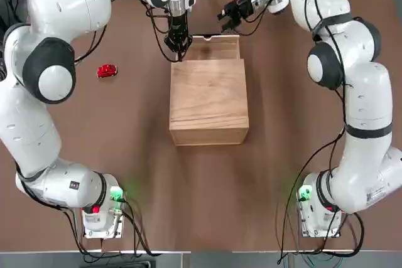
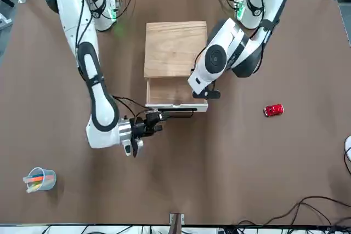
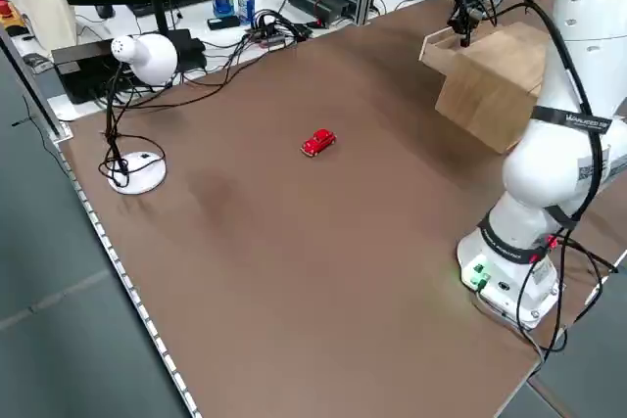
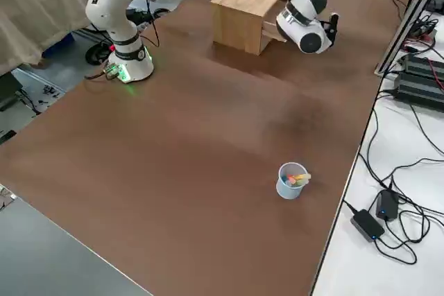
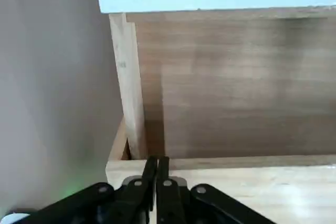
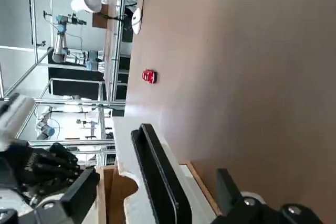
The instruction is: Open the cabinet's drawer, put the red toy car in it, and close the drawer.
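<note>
- The wooden cabinet (image 1: 209, 95) sits on the brown worktop (image 1: 125, 174), about midway between the left and right edges
- Its drawer (image 1: 217, 48) is pulled out toward the worktop's far edge, the white front and black handle (image 6: 161, 179) facing that edge
- The left gripper (image 5: 156, 160) is over the cabinet's far edge, near its left corner and beside the open drawer, its jaws shut together
- The right gripper (image 6: 156, 182) is beyond the drawer front, jaws wide, the handle showing between them
- The red toy car (image 1: 107, 71) rests on the worktop left of the cabinet, well apart from it, in the far half
- A cup of markers (image 2: 41, 180) stands near the far right corner
</note>
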You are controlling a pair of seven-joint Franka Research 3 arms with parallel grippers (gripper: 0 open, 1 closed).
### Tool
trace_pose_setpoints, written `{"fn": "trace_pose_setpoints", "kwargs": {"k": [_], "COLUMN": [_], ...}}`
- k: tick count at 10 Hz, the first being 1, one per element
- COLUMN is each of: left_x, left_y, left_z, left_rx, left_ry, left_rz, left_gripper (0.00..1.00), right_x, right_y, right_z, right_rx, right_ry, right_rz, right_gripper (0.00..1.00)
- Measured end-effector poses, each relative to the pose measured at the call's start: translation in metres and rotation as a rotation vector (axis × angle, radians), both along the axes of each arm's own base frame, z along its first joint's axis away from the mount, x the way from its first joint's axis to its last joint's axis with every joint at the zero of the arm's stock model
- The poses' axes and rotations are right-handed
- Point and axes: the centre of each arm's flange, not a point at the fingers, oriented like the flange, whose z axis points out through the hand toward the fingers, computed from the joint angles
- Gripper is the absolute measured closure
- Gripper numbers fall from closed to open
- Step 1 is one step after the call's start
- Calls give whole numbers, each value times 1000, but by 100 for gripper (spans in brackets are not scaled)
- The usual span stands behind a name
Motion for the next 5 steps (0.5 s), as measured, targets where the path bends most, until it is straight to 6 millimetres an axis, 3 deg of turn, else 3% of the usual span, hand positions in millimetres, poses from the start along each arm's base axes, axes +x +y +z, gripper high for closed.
{"fn": "trace_pose_setpoints", "kwargs": {"k": [3,5], "left_x": [2,19], "left_y": [2,20], "left_z": [3,23], "left_rx": [0,-11], "left_ry": [-2,-37], "left_rz": [5,50], "left_gripper": [91,89], "right_x": [24,33], "right_y": [-49,-98], "right_z": [50,80], "right_rx": [-194,-303], "right_ry": [-26,-18], "right_rz": [81,138], "right_gripper": [0,0]}}
